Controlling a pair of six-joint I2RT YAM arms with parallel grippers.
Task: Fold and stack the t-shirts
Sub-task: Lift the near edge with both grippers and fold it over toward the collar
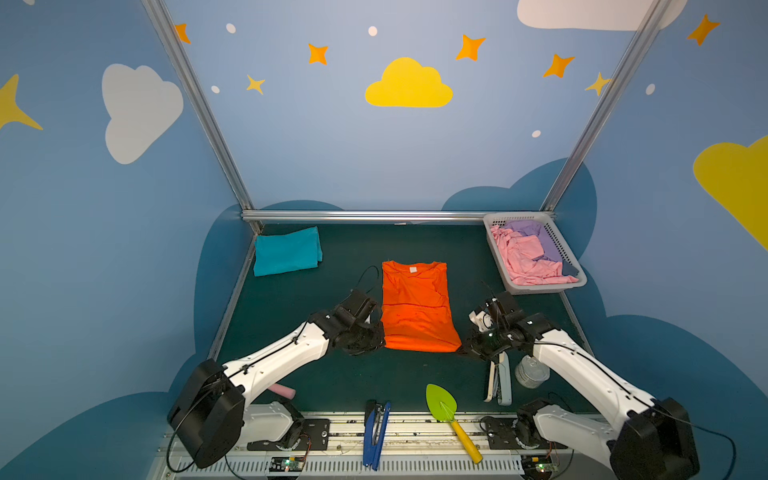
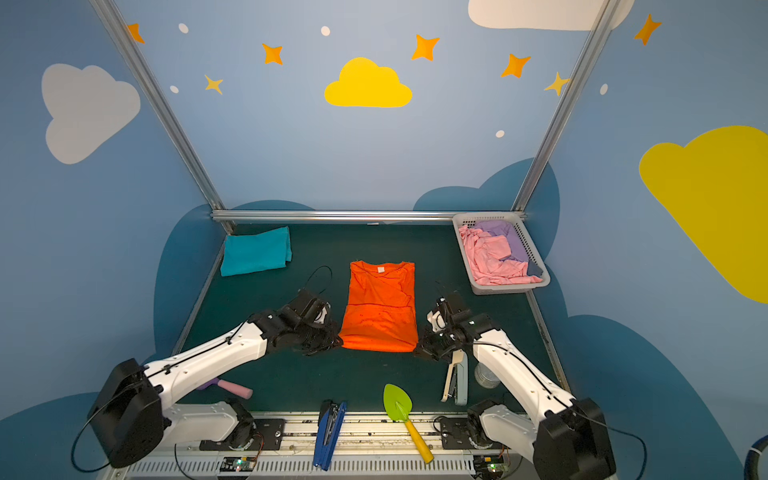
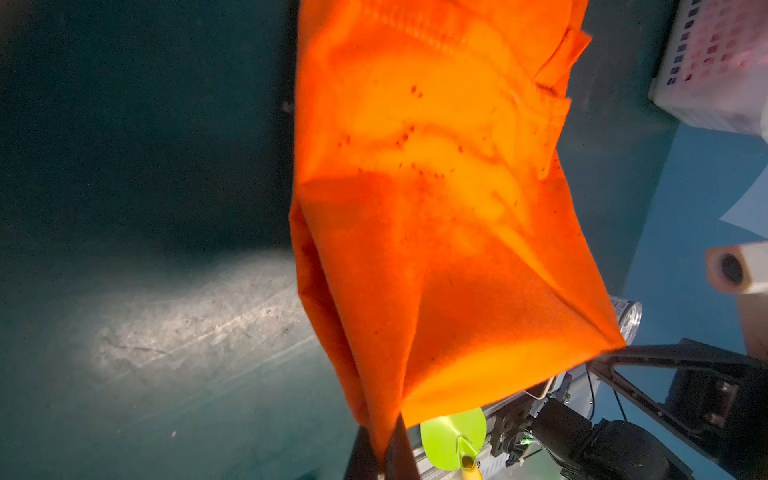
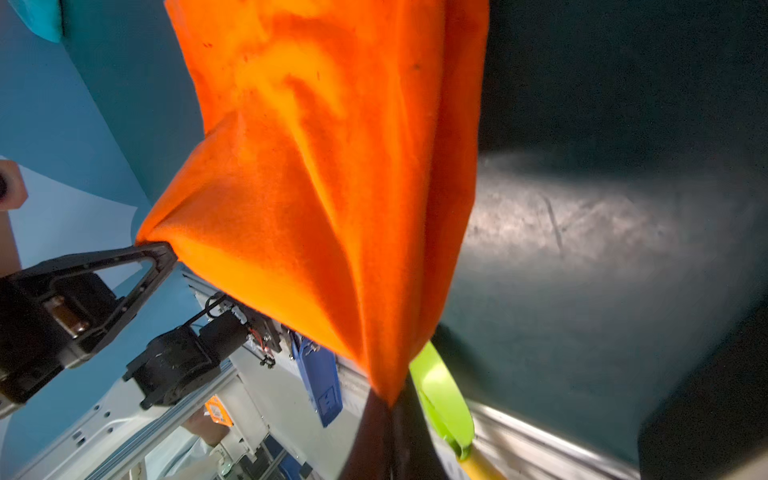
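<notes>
An orange t-shirt (image 1: 417, 307) (image 2: 380, 309) lies lengthwise mid-table in both top views, sleeves folded in, its white neck label at the far end. My left gripper (image 1: 379, 340) (image 3: 380, 451) is shut on its near left hem corner. My right gripper (image 1: 462, 348) (image 4: 390, 409) is shut on the near right hem corner. Both wrist views show the orange cloth (image 3: 436, 208) (image 4: 332, 166) pinched between dark fingers and raised off the mat. A folded teal t-shirt (image 1: 286, 251) (image 2: 255, 251) rests at the far left corner.
A white lattice basket (image 1: 540, 286) with pink and purple cloth stands far right. Along the near edge lie a green trowel (image 1: 442, 401), a blue stapler (image 1: 376, 432), a white stapler (image 1: 498, 380), a metal tin (image 1: 532, 372) and a pink cylinder (image 2: 235, 387).
</notes>
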